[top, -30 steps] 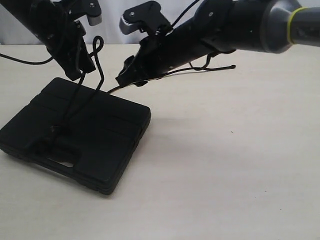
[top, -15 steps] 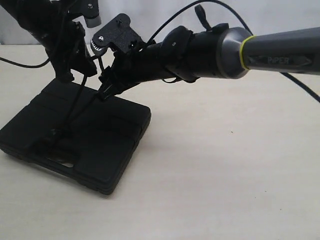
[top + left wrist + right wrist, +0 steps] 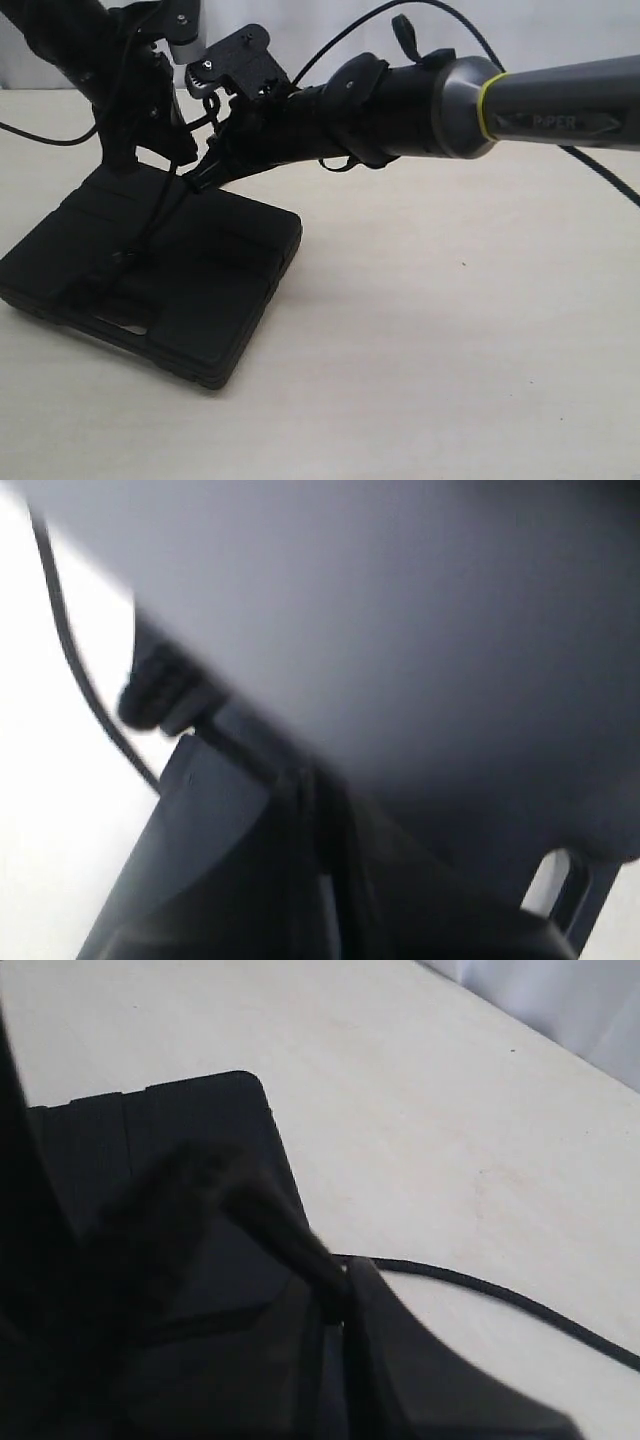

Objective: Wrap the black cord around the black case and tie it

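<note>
The black case [image 3: 215,285] lies flat on the table at the left. The black cord [image 3: 150,222] rises taut from the case's top to the two grippers, which meet just above its far edge. My left gripper [image 3: 160,158] is shut and the cord runs up into it. The left wrist view is blurred; its jaws [image 3: 318,810] stand closed, and the right arm fills most of that view. My right gripper [image 3: 195,182] reaches across from the right. In the right wrist view it [image 3: 343,1295] is shut on the cord [image 3: 480,1285], which trails away over the table beside the case [image 3: 200,1130].
The beige table [image 3: 450,330] stretches to the right and front of the case. The right arm [image 3: 420,95] spans the back of the scene above the table. A thin robot cable [image 3: 40,135] hangs at the far left.
My right gripper has moved left to the left gripper above the case and closed on the cord. The upright cord loop between the grippers no longer shows.
</note>
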`<action>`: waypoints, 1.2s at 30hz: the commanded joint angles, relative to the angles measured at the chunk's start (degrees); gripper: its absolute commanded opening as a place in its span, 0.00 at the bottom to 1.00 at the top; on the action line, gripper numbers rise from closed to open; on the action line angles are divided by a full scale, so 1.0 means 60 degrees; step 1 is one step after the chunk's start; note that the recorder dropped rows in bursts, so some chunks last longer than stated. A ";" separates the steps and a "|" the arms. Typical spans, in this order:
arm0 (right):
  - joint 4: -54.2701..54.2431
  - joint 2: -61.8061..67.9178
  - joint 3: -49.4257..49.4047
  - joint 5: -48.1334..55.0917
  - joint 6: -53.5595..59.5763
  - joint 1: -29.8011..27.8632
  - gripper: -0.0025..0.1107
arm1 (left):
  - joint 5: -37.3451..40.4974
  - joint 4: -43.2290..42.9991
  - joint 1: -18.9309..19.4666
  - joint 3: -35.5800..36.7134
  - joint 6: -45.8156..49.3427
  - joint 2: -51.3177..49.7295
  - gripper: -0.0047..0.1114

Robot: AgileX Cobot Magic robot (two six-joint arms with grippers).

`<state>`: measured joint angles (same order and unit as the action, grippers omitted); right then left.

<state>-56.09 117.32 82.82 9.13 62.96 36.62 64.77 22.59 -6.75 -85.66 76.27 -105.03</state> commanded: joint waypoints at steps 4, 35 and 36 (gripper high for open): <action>-0.0059 -0.0495 -0.0921 -0.0090 -0.0461 -0.0750 0.06 | -0.0366 -0.1365 0.0015 -0.0067 0.0019 0.0083 0.04; 0.1873 -0.2121 -0.0651 0.2818 -0.4422 -0.3508 0.39 | -0.2562 -0.1593 0.0015 -0.0067 0.0353 0.0083 0.04; 0.2730 -0.1912 -0.0242 0.3202 -0.5506 -0.3719 0.39 | -0.2533 -0.1593 0.0015 -0.0067 0.0352 0.0083 0.04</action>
<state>-49.93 103.41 76.21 22.52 41.92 18.20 50.18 12.39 -6.71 -85.66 77.64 -105.03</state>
